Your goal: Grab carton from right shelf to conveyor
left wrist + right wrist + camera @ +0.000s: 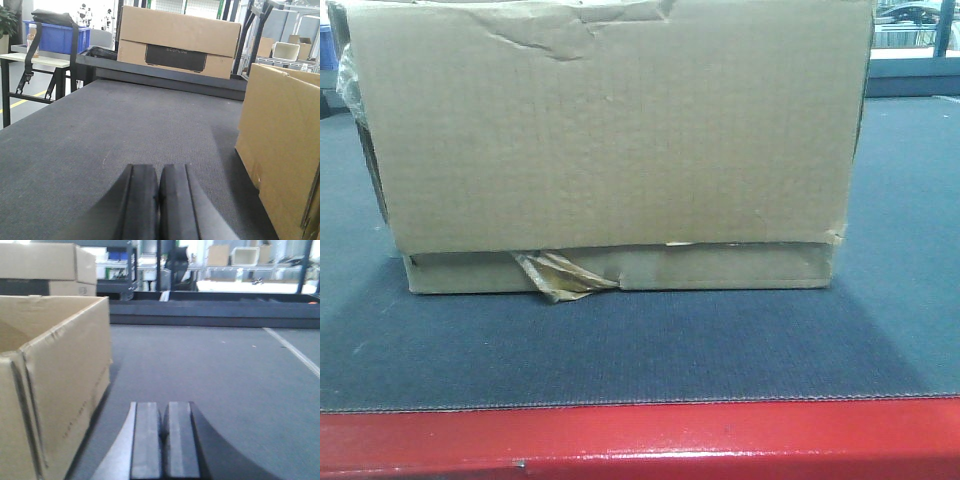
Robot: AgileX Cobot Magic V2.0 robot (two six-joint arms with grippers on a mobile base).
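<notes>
A plain brown carton with torn tape at its bottom edge rests on the dark grey conveyor belt, filling most of the front view. In the left wrist view the carton stands to the right of my left gripper, which is shut and empty just above the belt. In the right wrist view the carton stands to the left of my right gripper, which is shut and empty. Neither gripper touches the carton.
A red edge borders the belt at the front. Another carton with a black label sits behind the belt's far end, with a blue bin on a table at the left. Shelving stands at the back.
</notes>
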